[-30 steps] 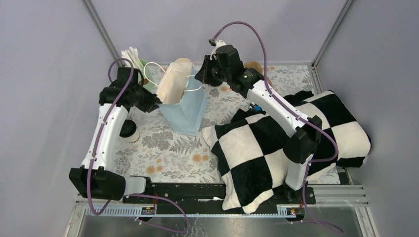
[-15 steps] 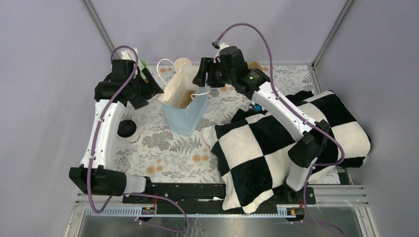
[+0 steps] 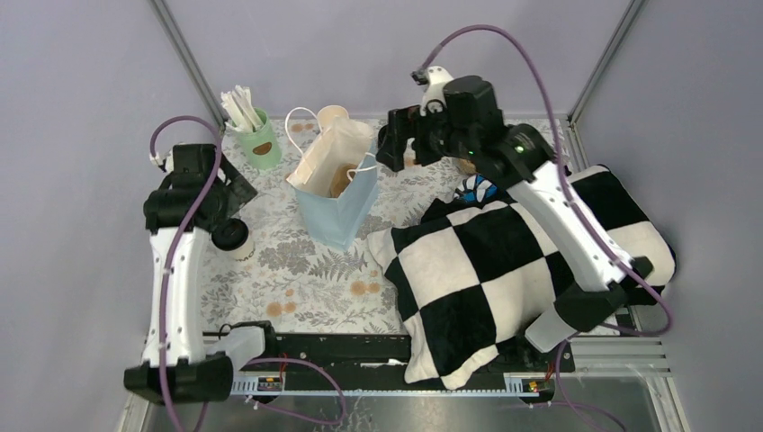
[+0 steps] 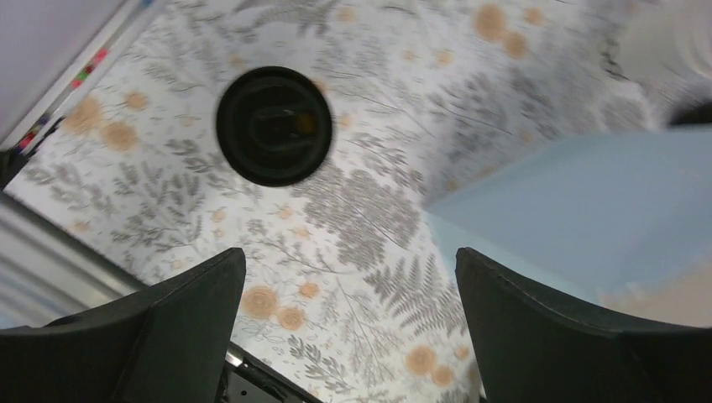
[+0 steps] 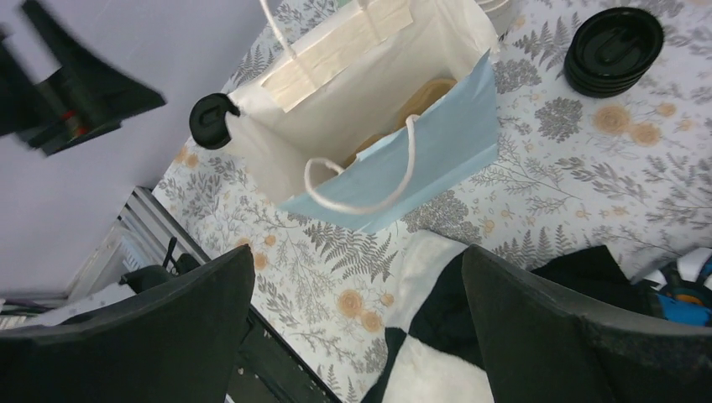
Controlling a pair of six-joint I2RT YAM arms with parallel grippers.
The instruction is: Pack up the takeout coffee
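Left gripper (image 4: 348, 327) is hovering, jaws spread wide and empty, above the takeout coffee (image 4: 274, 126), which is standing lidded near the paper bag (image 3: 342, 211). An off-centre descent is likely risking tipping it. Beyond, right gripper (image 5: 357, 327) is hanging parted, leaving the bag unsupported.

Two slim robot arms, the left arm (image 3: 171, 270) and the right arm (image 3: 565, 220), have glossy white link shells joined by chunky black motor housings. A purple cable (image 3: 490, 28) loops along each arm, and a small green light (image 3: 518, 146) glows on the right one. The wrist views show broad, matte black fingers (image 4: 168, 336) with angled inner edges.
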